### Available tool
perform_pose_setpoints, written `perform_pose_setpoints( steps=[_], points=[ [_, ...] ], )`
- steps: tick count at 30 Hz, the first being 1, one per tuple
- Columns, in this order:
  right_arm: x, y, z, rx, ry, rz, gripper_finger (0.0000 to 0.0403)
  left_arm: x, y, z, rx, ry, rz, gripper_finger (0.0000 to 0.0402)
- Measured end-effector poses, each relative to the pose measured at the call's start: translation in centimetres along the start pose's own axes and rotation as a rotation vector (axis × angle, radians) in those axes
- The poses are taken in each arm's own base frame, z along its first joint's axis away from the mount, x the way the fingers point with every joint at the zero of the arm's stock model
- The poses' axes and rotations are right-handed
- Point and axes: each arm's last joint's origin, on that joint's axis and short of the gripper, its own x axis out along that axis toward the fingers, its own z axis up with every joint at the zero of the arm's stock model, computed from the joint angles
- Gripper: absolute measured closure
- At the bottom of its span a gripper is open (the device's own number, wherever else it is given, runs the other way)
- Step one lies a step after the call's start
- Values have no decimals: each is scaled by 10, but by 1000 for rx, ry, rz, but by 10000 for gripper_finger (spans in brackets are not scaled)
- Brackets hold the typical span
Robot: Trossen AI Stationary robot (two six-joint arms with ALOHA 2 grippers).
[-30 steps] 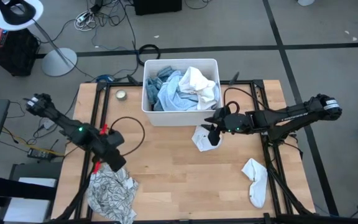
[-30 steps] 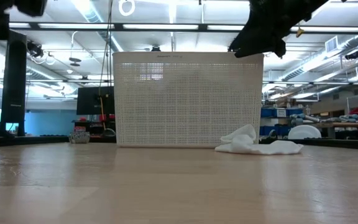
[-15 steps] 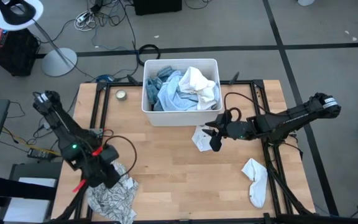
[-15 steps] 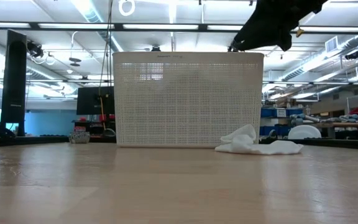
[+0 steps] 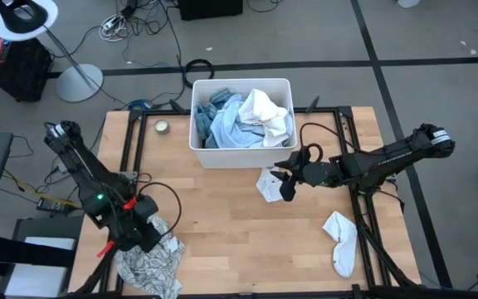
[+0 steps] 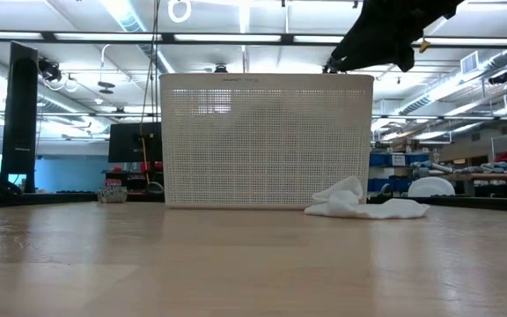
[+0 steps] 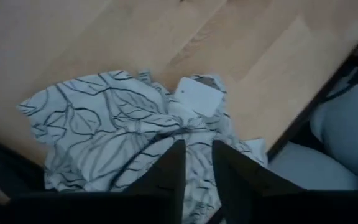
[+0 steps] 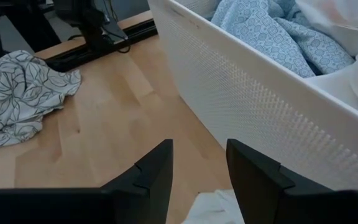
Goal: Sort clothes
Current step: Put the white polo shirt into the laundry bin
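A: What are the fingers doing now?
B: The left gripper (image 7: 196,163) is hanging over the patterned top (image 7: 104,146), its fingers narrowly apart and empty. The right gripper (image 8: 199,163), its fingers parted, is hovering above a white sock (image 5: 268,184) beside the tub (image 5: 241,154).
A: The next move?
B: Probably the left gripper is going down to grasp the patterned top.

We see the wooden tabletop (image 5: 222,224) bearing a tub (image 5: 241,156), patterned top (image 5: 148,257), two white socks (image 5: 340,241), and a small tin (image 5: 162,127).
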Motion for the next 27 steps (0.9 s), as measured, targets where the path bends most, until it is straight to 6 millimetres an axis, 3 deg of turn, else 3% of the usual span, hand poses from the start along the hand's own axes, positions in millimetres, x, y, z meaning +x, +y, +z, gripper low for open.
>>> perform_pose_setpoints(
  steps=[4, 10, 27],
  points=[
    [0, 0, 0, -1, 1, -1, 253, 8, 5, -3, 4, 73, 47, 296],
    [0, 0, -1, -4, 6, -3, 253, 14, 8, -9, -23, 203, 102, 295],
    [0, 0, -1, -5, 6, -3, 255, 50, 3, -27, 113, 155, 304, 296]
  ],
)
